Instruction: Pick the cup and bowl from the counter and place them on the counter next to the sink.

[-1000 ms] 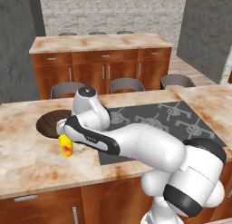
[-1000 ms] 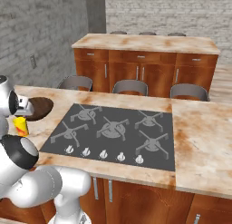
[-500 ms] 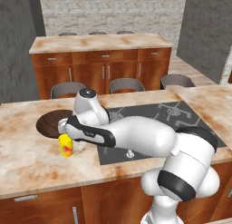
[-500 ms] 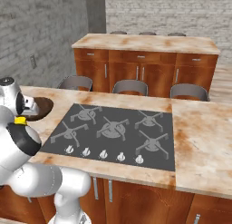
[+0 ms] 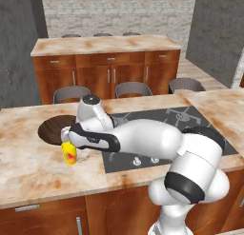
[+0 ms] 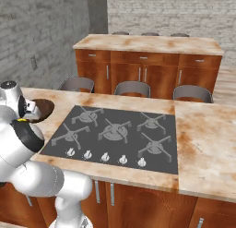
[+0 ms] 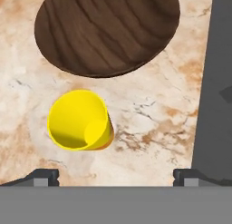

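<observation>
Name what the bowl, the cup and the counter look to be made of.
Bowl: apparently wood, matte, with dark brown grain streaks. Cup: probably plastic, bright yellow with a red-orange patch, and smooth. Counter: looks like polished stone, beige mottled rust-orange with fine veins.

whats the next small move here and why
Probably shift the gripper sideways until the cup sits midway between the fingertips, then lower. In the hand view the cup stands upright on the counter, free of the bowl, but off centre, nearer one fingertip than the other. The jaws stand wide apart and hold nothing, so centring first should avoid knocking it over.
</observation>
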